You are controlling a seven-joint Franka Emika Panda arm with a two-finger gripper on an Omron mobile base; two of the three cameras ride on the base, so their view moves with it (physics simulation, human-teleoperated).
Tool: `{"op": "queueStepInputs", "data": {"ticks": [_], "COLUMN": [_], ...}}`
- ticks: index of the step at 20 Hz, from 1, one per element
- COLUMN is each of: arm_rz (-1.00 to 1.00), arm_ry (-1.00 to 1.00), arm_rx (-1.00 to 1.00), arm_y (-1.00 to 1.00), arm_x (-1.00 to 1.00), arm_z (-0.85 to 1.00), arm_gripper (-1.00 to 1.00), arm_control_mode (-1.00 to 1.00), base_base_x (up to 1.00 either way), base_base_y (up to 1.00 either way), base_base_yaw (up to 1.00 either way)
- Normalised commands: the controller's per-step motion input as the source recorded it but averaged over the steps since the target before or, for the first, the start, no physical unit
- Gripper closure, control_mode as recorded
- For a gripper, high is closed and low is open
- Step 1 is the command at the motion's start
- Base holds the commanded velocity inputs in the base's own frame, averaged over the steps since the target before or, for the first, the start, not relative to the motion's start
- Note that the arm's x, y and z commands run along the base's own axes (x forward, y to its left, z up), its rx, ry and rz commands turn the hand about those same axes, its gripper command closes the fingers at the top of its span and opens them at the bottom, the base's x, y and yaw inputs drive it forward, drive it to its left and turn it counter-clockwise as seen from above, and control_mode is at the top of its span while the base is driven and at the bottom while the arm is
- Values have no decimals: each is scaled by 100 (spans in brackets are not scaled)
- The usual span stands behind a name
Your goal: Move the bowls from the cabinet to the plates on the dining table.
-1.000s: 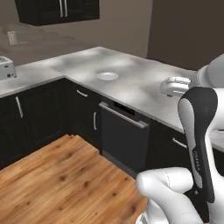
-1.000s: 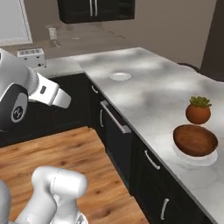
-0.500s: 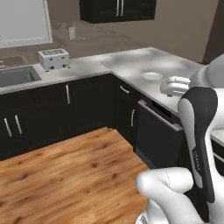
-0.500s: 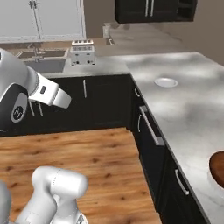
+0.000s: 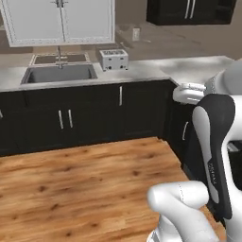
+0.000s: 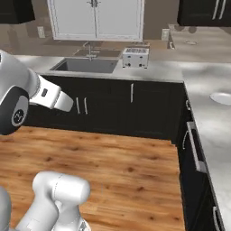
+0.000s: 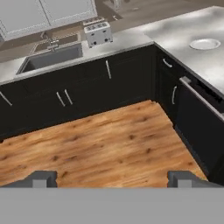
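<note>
My gripper (image 7: 112,179) hangs open above the wooden floor, its two dark fingertips (image 7: 42,178) far apart with nothing between them. The dark wall cabinet (image 5: 190,11) with long silver bar handles is high at the back right, also in the right base view (image 6: 204,11), with its doors shut. The grey-white veined dining table top (image 6: 208,122) runs along the right and carries an empty white plate (image 6: 221,98), which the hand view catches too (image 7: 204,43). The bowls are out of view.
A steel sink (image 5: 58,73) and a white toaster (image 5: 114,59) sit on the back counter, under a white panelled window (image 5: 61,20). Dark base cupboards (image 6: 131,108) line the back and right sides. Open wooden floor (image 7: 100,144) lies in front.
The whole picture has swung: the base has turned left, bringing sink, toaster and window into view. The brown bowl on its plate has left the right base view. The gripper stays open.
</note>
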Motion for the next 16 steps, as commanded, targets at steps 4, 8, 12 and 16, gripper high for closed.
{"op": "queueStepInputs", "data": {"ticks": [4,8,12,16], "arm_rz": [0,0,0,0], "arm_ry": [0,0,0,0], "arm_rx": [0,0,0,0], "arm_y": [0,0,0,0], "arm_x": [0,0,0,0], "arm_z": [0,0,0,0], "arm_gripper": [-100,-100,-100,-100], "arm_control_mode": [100,100,100,100], "base_base_x": [-15,-17,-18,-19], "base_base_y": [19,23,25,26], "base_base_yaw": [50,50,50,50]}}
